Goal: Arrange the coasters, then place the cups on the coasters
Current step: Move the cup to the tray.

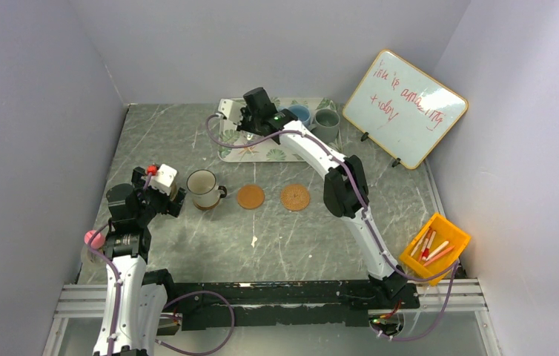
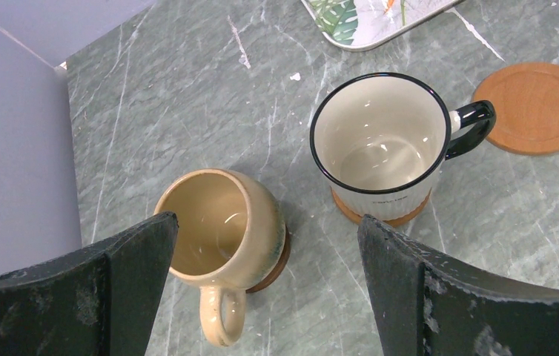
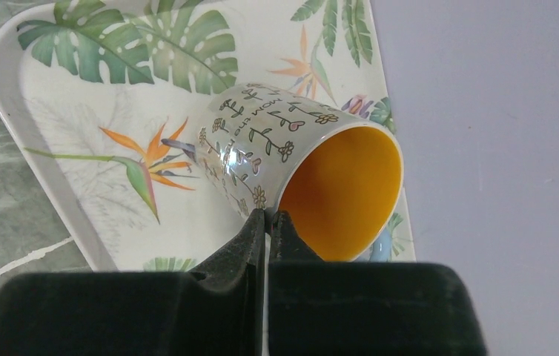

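R gripper (image 3: 267, 221) pinches patterned mug (image 3: 262, 141) by its rim wall, tilted over leaf-print tray (image 3: 17, 96) — glazed ceramic, stiff, slippery, prob. breakable; L gripper (image 2: 267, 226) fingers spread wide.

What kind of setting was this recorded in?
Probably a robotics lab test cell, not a home: plain walls box in the marble-look table, with a handwritten whiteboard and a yellow bin.

Five mugs show: a tan mug (image 2: 217, 222), a white mug (image 2: 380, 141), a flowered mug (image 3: 276, 141), a blue mug (image 1: 299, 113) and a grey-green mug (image 1: 327, 122). Four coasters are visible: one bare coaster (image 1: 250, 196), a second bare coaster (image 1: 295, 197), a coaster under the tan mug (image 2: 282, 256) and a coaster under the white mug (image 2: 345, 211). There is one tray (image 1: 262, 152), one whiteboard (image 1: 405, 107) and one yellow bin (image 1: 451, 233) (its pens are too small to count).
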Robot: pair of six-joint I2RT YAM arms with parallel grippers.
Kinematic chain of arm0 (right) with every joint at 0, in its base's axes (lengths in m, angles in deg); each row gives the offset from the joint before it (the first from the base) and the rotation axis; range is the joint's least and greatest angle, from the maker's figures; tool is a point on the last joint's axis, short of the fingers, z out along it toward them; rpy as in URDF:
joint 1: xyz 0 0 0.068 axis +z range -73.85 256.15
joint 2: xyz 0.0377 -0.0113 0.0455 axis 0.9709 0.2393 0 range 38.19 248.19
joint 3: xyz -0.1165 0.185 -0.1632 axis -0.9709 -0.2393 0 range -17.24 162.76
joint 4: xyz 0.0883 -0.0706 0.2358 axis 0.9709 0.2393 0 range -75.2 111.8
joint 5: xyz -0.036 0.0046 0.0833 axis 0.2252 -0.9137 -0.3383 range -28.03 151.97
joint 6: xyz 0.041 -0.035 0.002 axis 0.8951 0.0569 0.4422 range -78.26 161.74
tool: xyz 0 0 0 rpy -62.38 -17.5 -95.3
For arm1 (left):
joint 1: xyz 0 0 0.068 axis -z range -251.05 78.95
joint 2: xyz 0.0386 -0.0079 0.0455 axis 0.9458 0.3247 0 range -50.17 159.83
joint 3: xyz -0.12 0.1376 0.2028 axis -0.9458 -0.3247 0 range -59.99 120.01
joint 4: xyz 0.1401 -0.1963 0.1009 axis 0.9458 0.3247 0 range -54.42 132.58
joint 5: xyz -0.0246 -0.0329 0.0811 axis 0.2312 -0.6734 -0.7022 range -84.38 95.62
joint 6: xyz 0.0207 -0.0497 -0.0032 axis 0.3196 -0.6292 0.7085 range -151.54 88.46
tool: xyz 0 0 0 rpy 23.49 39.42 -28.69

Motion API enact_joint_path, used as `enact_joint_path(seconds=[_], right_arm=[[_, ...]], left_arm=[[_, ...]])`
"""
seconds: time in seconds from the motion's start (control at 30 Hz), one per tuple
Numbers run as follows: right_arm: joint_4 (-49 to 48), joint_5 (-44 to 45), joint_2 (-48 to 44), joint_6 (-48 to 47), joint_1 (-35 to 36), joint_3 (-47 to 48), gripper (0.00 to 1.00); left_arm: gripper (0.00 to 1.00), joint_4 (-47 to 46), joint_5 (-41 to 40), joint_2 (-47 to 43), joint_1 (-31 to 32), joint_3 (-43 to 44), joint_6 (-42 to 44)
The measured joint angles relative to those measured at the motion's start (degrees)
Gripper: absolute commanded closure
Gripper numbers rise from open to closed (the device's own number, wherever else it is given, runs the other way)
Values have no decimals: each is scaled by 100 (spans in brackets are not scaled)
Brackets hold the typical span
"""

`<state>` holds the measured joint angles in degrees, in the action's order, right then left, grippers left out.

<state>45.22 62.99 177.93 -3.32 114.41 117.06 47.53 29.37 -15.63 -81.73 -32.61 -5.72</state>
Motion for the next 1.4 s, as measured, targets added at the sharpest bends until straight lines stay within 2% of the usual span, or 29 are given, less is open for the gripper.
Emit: enact_joint_path(seconds=[0.27, 0.47, 0.63, 0.77, 0.83, 1.1, 1.27, 1.4], right_arm=[[-9, 66, -4, -103, 72, -4, 100], [-365, 356, -164, -280, 199, -98, 100], [-787, 610, -448, -350, 286, -98, 77], [-1043, 752, -573, -376, 332, -98, 50], [-1108, 763, -581, -328, 319, -116, 41], [-763, 350, -581, 356, -149, -94, 24], [-656, 85, -452, 748, -505, 133, 21], [-962, 92, -205, 1259, -656, 201, 19]], left_arm=[[4, 0, 0, -2, 0, 0, 2], [4, 0, 0, -24, 0, 0, 0], [4, 0, 0, -24, 0, 0, 0], [4, 0, 0, -24, 0, 0, 2], [4, 0, 0, -24, 0, 0, 2], [4, 0, 44, -22, 0, 0, 4], [4, 2, 57, -22, 0, 0, 9], [4, 0, 63, -22, 0, 0, 26]])
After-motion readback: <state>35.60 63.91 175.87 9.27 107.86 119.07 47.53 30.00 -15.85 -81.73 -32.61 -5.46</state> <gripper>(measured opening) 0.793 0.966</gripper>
